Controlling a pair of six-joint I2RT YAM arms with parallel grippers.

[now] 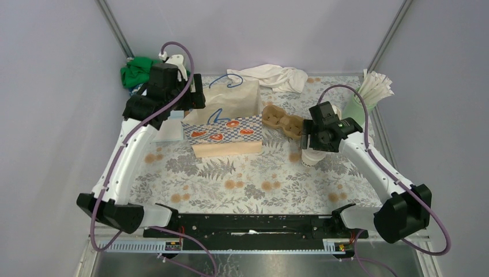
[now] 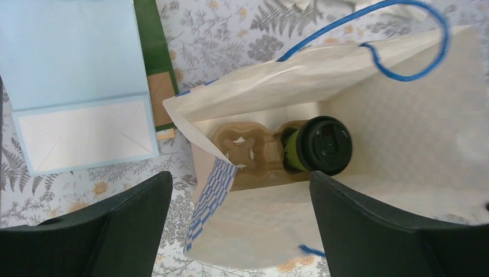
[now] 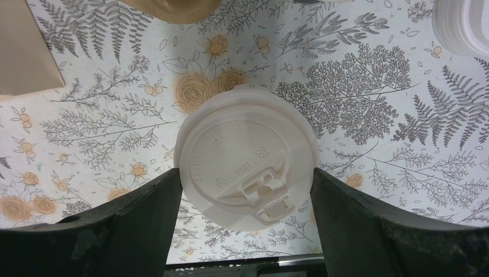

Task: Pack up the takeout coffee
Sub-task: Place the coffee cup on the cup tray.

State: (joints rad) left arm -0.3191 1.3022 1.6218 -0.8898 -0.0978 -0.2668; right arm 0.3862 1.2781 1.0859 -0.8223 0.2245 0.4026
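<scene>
In the overhead view, the left claw [image 1: 195,97] is held above the open paper bag [image 1: 226,118] at upper centre. The right claw [image 1: 309,142] is lowered over the white-lidded cup [image 1: 310,157], which stands on the counter [image 1: 248,182] right of centre, near a spare cardboard tray [image 1: 282,121].

In the left wrist view, the left claw [image 2: 240,176] is seen spread wide and empty. A green cup [image 2: 311,147] with a dark lid is seated in the right pocket of a cardboard carrier [image 2: 245,151] at the bag's bottom, and the left pocket is free.

In the right wrist view, the white-lidded cup [image 3: 245,156] is flanked by the right claw [image 3: 245,173], its fingers [image 3: 144,219] right at the lid's rim. Whether the cup is already pinched cannot be told. The squeeze should be kept gentle so the lid is not popped. The cup should then be raised upright and lowered straight into the free pocket.
</scene>
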